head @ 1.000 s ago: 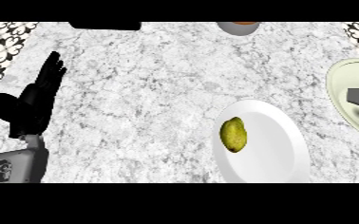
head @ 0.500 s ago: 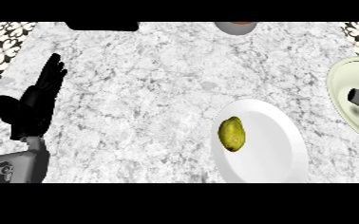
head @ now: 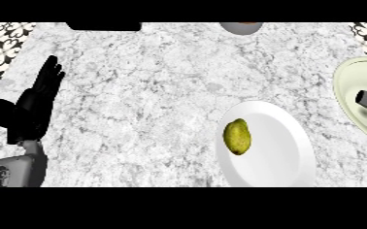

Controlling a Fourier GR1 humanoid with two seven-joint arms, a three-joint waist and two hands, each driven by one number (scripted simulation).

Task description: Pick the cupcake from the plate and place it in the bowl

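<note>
Since a second ago the small yellow-green oval item (head: 237, 136) has stayed on the white round plate (head: 283, 150), well apart from the pale bowl (head: 347, 89); the left hand (head: 36, 102) rests open, empty, on the marble worktop (head: 143, 87).

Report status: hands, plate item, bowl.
Left hand open, resting at left edge. Right hand unseen. Yellow-green fruit, no cupcake, on plate. Bowl at right edge.

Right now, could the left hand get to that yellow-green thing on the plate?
Probably yes: the left hand rests open at the counter's left edge, and only bare counter lies between it and the yellow-green thing on the plate.
</note>
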